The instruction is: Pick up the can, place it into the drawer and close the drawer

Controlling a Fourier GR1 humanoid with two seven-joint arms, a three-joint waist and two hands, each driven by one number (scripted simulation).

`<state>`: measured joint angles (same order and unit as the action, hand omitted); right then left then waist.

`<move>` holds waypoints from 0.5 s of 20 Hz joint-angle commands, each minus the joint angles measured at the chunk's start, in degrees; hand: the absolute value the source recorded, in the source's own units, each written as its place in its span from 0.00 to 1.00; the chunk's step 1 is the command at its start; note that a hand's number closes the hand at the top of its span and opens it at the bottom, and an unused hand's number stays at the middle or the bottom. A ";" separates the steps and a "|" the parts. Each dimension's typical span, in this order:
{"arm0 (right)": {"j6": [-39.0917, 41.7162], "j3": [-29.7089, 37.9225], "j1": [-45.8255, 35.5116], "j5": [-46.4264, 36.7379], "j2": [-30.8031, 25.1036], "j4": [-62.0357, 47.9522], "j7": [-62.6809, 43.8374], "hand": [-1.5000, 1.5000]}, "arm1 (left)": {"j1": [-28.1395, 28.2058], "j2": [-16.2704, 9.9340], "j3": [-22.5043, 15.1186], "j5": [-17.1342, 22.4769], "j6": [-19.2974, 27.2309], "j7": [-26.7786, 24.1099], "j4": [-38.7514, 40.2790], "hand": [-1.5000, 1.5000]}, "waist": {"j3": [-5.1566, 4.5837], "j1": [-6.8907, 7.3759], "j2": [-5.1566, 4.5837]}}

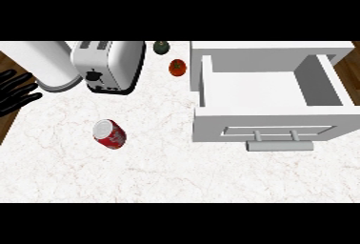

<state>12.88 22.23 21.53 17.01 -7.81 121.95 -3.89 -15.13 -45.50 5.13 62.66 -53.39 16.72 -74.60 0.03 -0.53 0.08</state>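
Note:
A red can [110, 134] with a silver top stands on the white marble counter, left of centre. To its right, a white drawer [271, 114] is pulled open, its inside bare, with a handle [279, 145] on the front panel. My left hand [15, 90] rests at the left edge of the view, black fingers spread and open, well away from the can. My right hand does not show.
A silver toaster [107, 64] and a white cylindrical container [48, 64] stand at the back left. A red tomato [177, 67] and a dark green fruit [162, 46] lie near the drawer's back left corner. Wooden floor shows past the counter's left edge.

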 commanded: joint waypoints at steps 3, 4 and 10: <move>2.22 0.80 2.28 0.51 2.23 2.13 0.31 0.00 | -1.63 2.52 -2.35 3.27 2.55 5.59 0.91 0.00 | -0.02 0.04 -0.02; 2.40 1.17 0.66 0.58 1.38 0.91 -0.52 0.00 | -3.15 4.23 -2.65 0.82 3.16 5.77 1.29 0.00 | -0.02 0.04 -0.06; 5.49 5.99 3.95 5.25 2.25 3.84 -0.58 0.00 | -4.78 8.31 -1.68 -3.36 3.52 6.44 3.03 0.00 | -0.03 -0.18 -0.06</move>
<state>16.37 26.07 23.63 20.29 -6.47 124.22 -4.95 -17.79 -39.65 2.84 62.04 -49.42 22.55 -74.33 0.01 -0.51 0.04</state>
